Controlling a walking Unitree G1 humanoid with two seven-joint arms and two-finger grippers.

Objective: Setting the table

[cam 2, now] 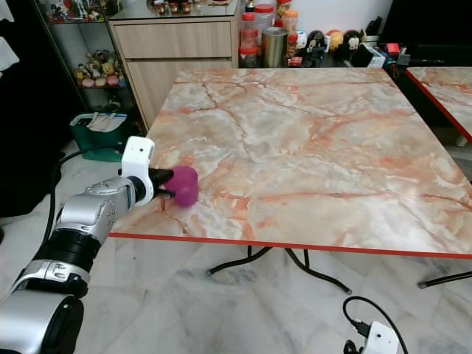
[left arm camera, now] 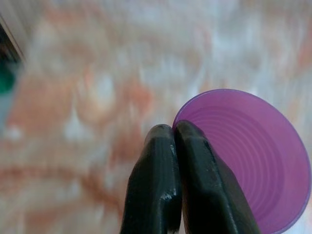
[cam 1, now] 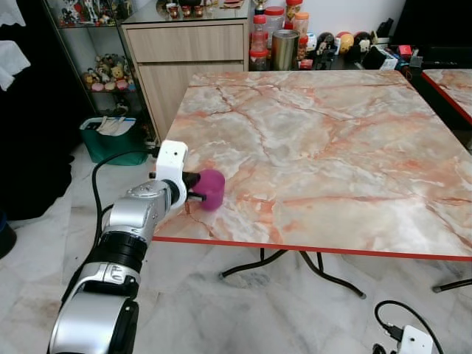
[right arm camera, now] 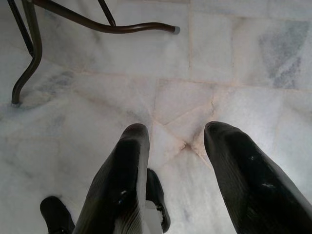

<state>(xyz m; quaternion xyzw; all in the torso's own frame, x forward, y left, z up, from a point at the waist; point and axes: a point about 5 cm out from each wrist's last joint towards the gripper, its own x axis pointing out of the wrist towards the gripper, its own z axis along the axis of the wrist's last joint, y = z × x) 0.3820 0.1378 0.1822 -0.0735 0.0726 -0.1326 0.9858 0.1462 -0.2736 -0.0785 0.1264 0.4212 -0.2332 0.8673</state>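
A purple plastic cup (cam 1: 212, 189) is at the near left corner of the orange-veined marble table (cam 1: 332, 133), tipped so its mouth faces my left wrist. My left gripper (cam 1: 195, 189) is shut on the cup's rim; in the left wrist view the two black fingers (left arm camera: 161, 165) pinch the rim of the cup (left arm camera: 253, 161), one inside and one outside. I cannot tell whether the cup touches the tabletop. My right gripper (right arm camera: 175, 134) hangs open over the marble floor, with nothing between its fingers.
A wooden cabinet (cam 1: 188, 51) stands behind the table, with jars and a metal tin (cam 1: 285, 49) beside it. A green bin (cam 1: 110, 139) sits on the floor at the left. A second table's corner (cam 1: 451, 85) is at the right. Dark table legs (cam 1: 295, 265) curve underneath.
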